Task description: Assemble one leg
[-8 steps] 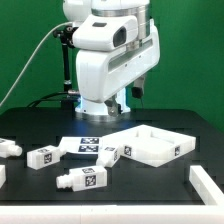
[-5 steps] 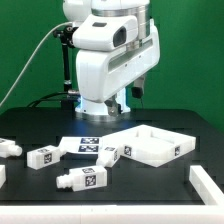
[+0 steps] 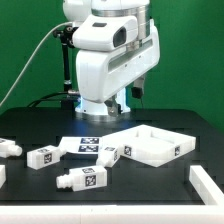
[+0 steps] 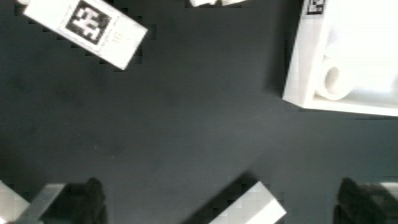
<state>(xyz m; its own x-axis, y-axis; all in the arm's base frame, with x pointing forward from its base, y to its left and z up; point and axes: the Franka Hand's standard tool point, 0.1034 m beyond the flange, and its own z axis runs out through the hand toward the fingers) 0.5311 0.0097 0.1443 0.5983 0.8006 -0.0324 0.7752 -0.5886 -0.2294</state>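
White leg (image 3: 85, 179) loose on table (image 3: 150, 187); gripper (image 4: 169, 205) empty, jaws apart

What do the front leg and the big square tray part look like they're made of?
Front leg: likely white plastic, smooth and matte, with black-and-white tags on it. Square tray part: the same even white, probably plastic too, with a crisp raised rim. Neither is certain.

Setting: robotics laboratory test bench. Evidence: a white robot arm (image 3: 112, 55) stands at a matte black surface (image 3: 150, 185), with a plain green backdrop (image 3: 25, 40) behind. A cable (image 3: 35, 60) runs to the arm. The marker board (image 3: 88, 146) and a white leg (image 3: 85, 179) carry black-and-white tags.
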